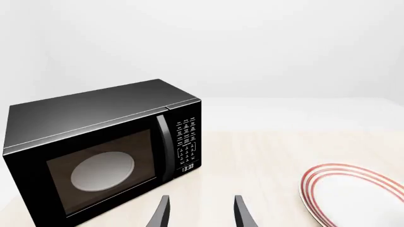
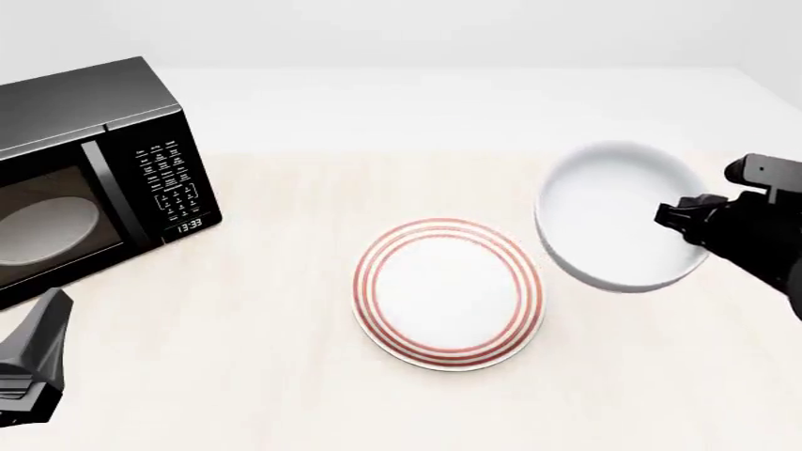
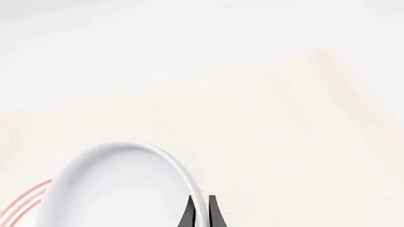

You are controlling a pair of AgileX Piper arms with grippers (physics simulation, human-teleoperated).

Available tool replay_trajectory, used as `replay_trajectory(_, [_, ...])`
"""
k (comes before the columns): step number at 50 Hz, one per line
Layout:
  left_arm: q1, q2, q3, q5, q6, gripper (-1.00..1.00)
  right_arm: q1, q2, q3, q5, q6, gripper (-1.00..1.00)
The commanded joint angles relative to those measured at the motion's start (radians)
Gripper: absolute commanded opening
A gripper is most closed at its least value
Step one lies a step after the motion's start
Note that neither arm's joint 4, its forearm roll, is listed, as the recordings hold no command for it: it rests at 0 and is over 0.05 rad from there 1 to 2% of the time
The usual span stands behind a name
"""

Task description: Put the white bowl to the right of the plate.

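Note:
The white bowl (image 2: 617,214) hangs tilted to the right of the plate (image 2: 448,292), its lower left edge just clear of the plate's rim in the front view. My right gripper (image 2: 677,218) is shut on the bowl's right rim; the right wrist view shows the rim of the bowl (image 3: 126,184) pinched between the fingertips (image 3: 213,210). The plate (image 1: 353,194), flat with red rings, lies at the table's middle. My left gripper (image 1: 200,208) is open with nothing between its fingers, low at the front left, pointing between the microwave and the plate.
A black microwave (image 2: 88,169) stands at the back left with a pale dish (image 1: 103,170) behind its window. The left arm (image 2: 32,362) rests at the front left corner. The wooden table (image 2: 276,357) stretches around the plate.

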Motion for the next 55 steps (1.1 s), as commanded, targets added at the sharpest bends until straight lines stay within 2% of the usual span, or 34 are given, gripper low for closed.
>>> replay_trajectory(1, [0.000,0.000,0.000,0.000,0.000,1.00,-0.081,-0.055,0.070,-0.018,0.014,-1.00])
replay_trajectory(11, [0.000,0.000,0.000,0.000,0.000,1.00,-0.112,-0.060,0.110,-0.047,0.021,-1.00])
replay_trajectory(21, [0.000,0.000,0.000,0.000,0.000,1.00,-0.150,-0.011,0.156,-0.124,0.036,-1.00])
replay_trajectory(46, [0.000,0.000,0.000,0.000,0.000,1.00,-0.229,0.067,0.198,-0.224,0.039,-1.00])
replay_trajectory(55, [0.000,0.000,0.000,0.000,0.000,1.00,-0.254,0.160,0.203,-0.304,0.045,-1.00])
